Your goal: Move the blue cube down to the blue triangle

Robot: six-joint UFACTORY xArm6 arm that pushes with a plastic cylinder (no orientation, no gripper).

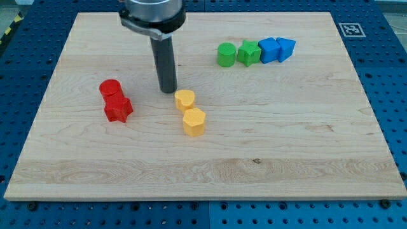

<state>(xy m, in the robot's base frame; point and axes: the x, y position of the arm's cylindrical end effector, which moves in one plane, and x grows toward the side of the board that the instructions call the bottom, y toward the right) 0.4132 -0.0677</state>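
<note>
One blue cube (269, 50) sits well right of my tip (168, 91).

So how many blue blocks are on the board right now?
2, touching at the view's upper right: the blue cube beside the green star, and the blue triangle on its right. None appear hidden.

Board (267, 152): pale wood, visible grain, smooth, matt, a few small dark knots. Surface under it (388, 57): blue, perforated, looks like painted metal, slight sheen. My rod (166, 63): dark, smooth, satin finish; my tip (168, 91) the same. Collar above (152, 14): grey metal, glossy. Blocks look like matt moulded plastic or foam, cannot tell which: blue cube (269, 50), blue triangle (286, 48), green pair (237, 54), red pair (115, 100), yellow pair (189, 112).
</note>
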